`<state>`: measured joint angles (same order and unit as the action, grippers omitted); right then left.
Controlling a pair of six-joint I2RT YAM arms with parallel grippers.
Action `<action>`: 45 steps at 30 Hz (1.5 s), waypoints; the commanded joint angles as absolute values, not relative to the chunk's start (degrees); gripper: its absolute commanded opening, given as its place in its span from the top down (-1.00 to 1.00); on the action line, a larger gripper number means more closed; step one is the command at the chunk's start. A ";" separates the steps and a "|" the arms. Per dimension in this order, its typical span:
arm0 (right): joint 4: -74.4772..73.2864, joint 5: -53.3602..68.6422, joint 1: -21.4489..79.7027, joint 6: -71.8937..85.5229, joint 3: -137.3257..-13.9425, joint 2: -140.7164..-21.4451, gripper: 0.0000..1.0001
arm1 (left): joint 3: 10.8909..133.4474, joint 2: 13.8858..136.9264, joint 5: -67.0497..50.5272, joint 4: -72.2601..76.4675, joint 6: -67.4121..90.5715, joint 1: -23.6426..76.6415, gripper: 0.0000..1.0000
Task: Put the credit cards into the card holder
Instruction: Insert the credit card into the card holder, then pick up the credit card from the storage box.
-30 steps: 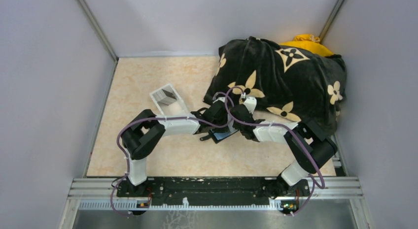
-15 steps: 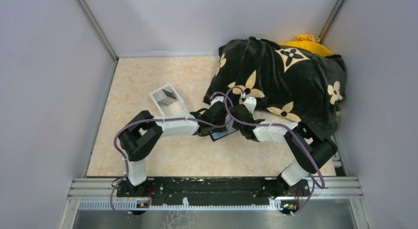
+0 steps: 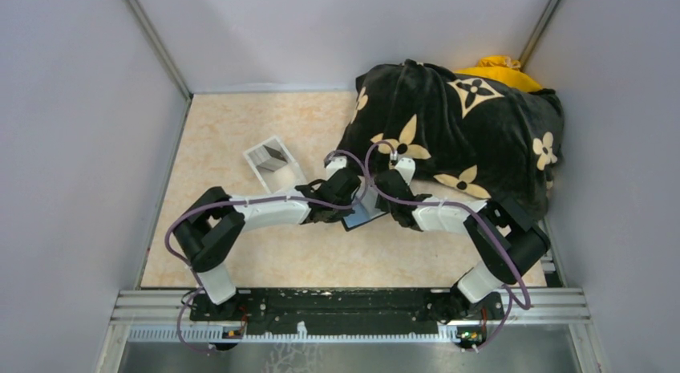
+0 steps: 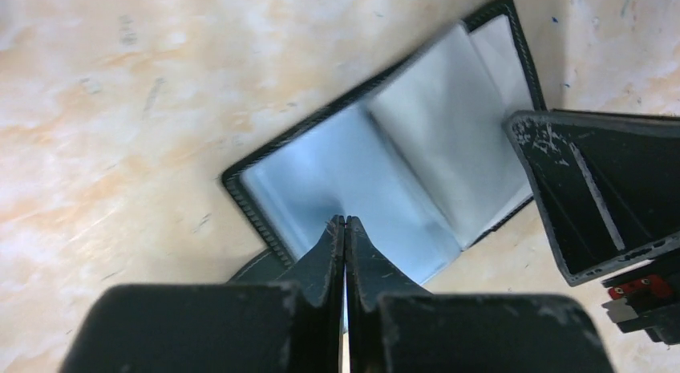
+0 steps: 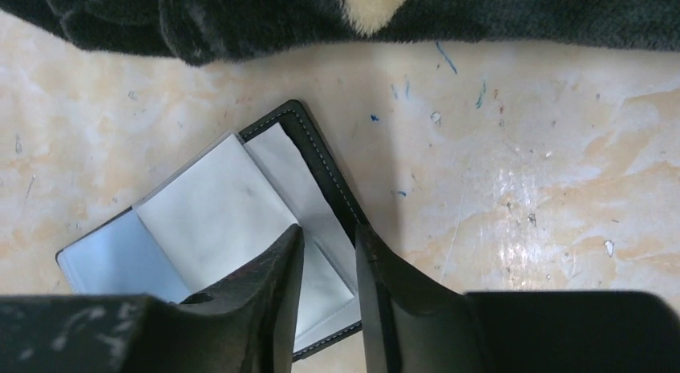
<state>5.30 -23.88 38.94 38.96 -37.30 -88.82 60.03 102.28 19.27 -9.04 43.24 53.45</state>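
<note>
Card holder (image 4: pixel 433 140) open: light, floppy, slick sleeves; I would hold its stiffer black rim. My left gripper (image 4: pixel 345 222) closed; right gripper (image 5: pixel 329 235) narrowly parted, grip indeterminate.

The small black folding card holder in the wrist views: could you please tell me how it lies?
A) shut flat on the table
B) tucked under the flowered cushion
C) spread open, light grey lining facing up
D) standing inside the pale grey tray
C: the small black folding card holder lies spread open on the beige marbled table, with its light grey inner sleeves facing up.
</note>
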 commanded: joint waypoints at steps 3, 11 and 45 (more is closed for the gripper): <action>-6.24 -21.91 40.21 34.51 -38.57 -87.35 0.16 | 56.38 92.77 27.05 -10.04 48.10 51.48 0.88; -8.50 -24.65 41.98 30.30 -43.71 -83.55 -0.10 | 56.36 83.82 33.13 -12.59 48.91 48.77 0.42; -23.47 -10.11 51.61 7.95 -118.40 -127.49 -0.06 | 37.85 55.93 45.67 -20.13 67.97 27.52 -0.47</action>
